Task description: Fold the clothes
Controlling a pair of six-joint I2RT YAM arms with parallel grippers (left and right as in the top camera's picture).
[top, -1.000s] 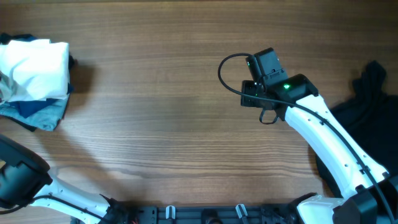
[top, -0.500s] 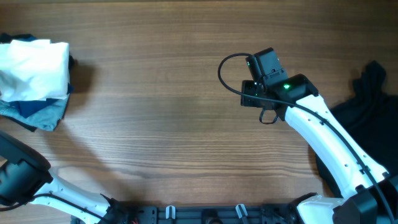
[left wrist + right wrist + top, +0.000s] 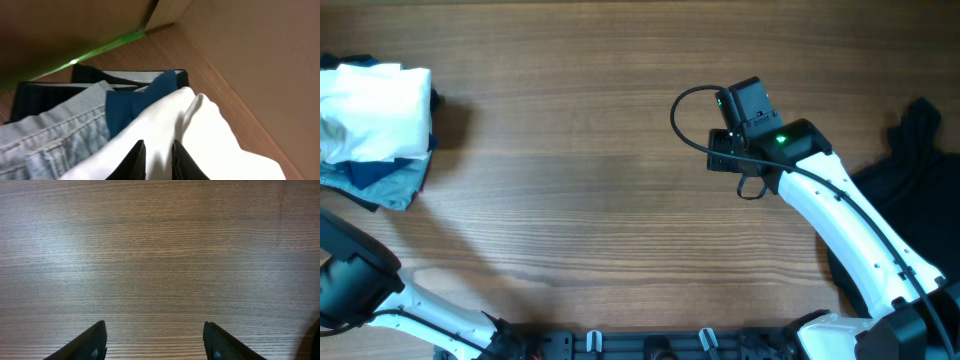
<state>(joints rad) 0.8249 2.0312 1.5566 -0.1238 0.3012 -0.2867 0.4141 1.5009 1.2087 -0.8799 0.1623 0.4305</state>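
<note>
The clothes lie in a pile at the table's far left: a white T-shirt point(image 3: 380, 105) on top, and pale-blue fabric point(image 3: 395, 180) under it. In the left wrist view the white T-shirt point(image 3: 215, 135) lies over pale-blue denim point(image 3: 55, 135), a dark-blue shirt point(image 3: 132, 102) and a dark striped garment point(image 3: 45, 92). My left gripper point(image 3: 158, 160) has its jaws close together with a fold of the white T-shirt between them; it is out of the overhead view. My right gripper point(image 3: 156, 340) is open and empty over bare wood, right of the table's middle point(image 3: 735, 150). A black garment point(image 3: 910, 190) lies at the right edge.
The wooden table point(image 3: 580, 200) runs between the pile and the black garment. The left arm's base point(image 3: 548, 345) is at the bottom left. A green-lit strip point(image 3: 100, 50) and a wall stand behind the pile.
The white fabric at the pile's left edge has shifted slightly. The right arm has not moved.
</note>
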